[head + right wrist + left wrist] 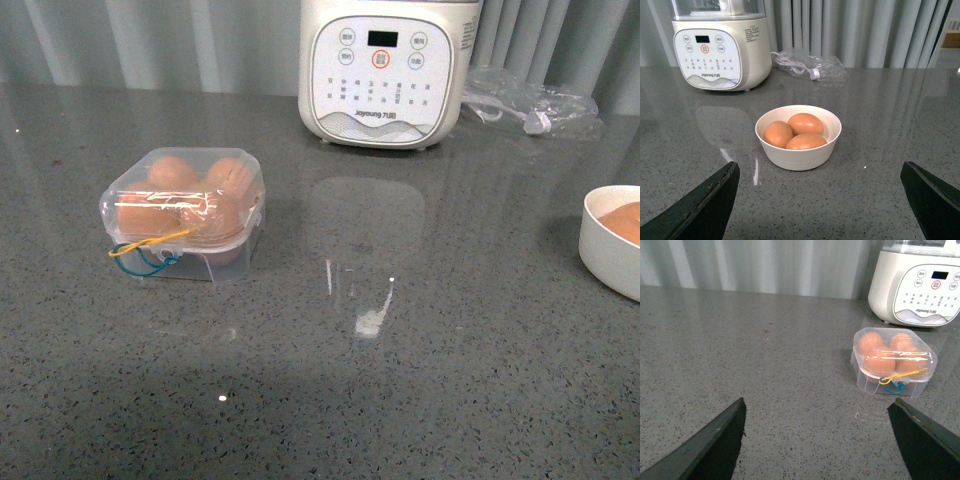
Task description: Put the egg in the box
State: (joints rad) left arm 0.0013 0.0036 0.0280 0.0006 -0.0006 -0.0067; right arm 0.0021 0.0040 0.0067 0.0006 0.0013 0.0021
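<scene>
The box (pixel 185 215) is a small clear case on the left of the grey counter, lid down, with yellow and blue loops at its front. Several brown eggs show through the lid. In the left wrist view the box (pixel 894 361) lies ahead, off to one side of my open left gripper (pixel 818 401), well apart from it. A white bowl (pixel 797 157) holds three brown eggs; one egg (pixel 805 123) lies at the back. My right gripper (pixel 820 164) is open and empty, a short way in front of the bowl. Neither arm shows in the front view.
A white Joyoung appliance (pixel 383 70) stands at the back of the counter. A crumpled clear plastic bag with a cord (pixel 530 100) lies to its right. The bowl (pixel 605 255) sits at the right edge of the front view. Grey curtains hang behind.
</scene>
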